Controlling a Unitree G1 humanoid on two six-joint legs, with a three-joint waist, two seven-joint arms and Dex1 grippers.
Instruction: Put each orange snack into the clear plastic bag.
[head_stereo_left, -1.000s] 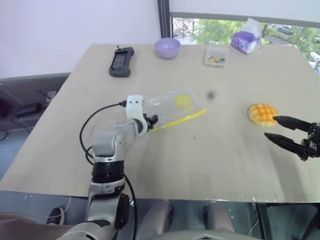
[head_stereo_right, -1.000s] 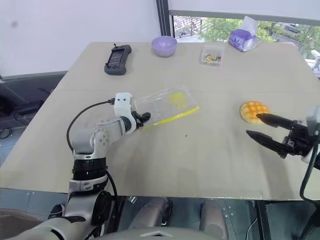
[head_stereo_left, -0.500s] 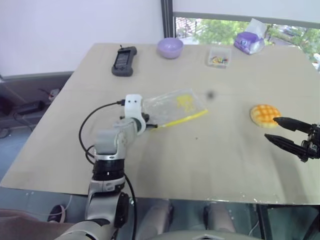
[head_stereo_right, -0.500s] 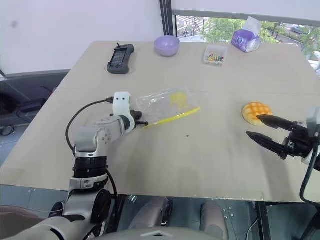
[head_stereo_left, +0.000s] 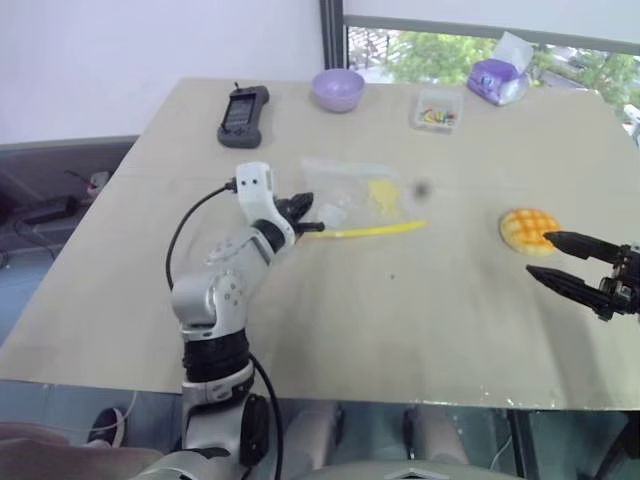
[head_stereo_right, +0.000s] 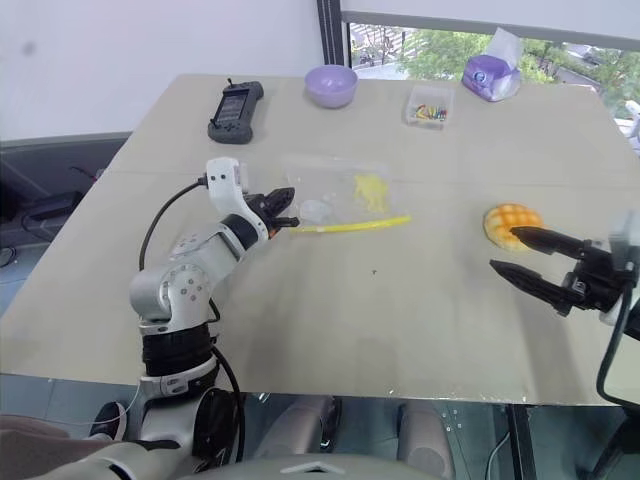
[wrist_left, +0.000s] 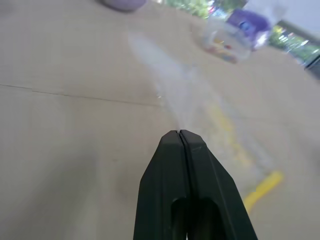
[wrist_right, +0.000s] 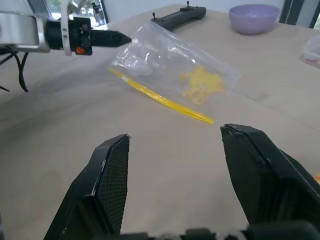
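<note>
My left gripper (head_stereo_left: 305, 215) is shut on one corner of the clear plastic bag (head_stereo_left: 360, 195) and holds that end up off the table. The bag's yellow seal strip (head_stereo_left: 370, 230) runs along its near edge. In the left wrist view the shut fingers (wrist_left: 180, 145) pinch the see-through film (wrist_left: 200, 100). The right wrist view shows the bag (wrist_right: 170, 65) tented up from the left gripper (wrist_right: 107, 37). The orange snack (head_stereo_left: 527, 229), a domed bun with a scored grid, lies on the table at the right. My right gripper (head_stereo_left: 542, 255) hovers open just in front of it, with nothing between its fingers (wrist_right: 110, 175).
Along the table's far edge stand a black handheld device (head_stereo_left: 243, 116), a purple bowl (head_stereo_left: 336, 90), a small clear box of colourful bits (head_stereo_left: 436, 112) and a purple tissue pack (head_stereo_left: 497, 80). The bare tabletop (head_stereo_left: 400, 320) stretches between bag, bun and the near edge.
The left gripper closed on the bag's corner, then rose and turned, lifting that end of the bag off the table. The right arm and the bun stayed put.
</note>
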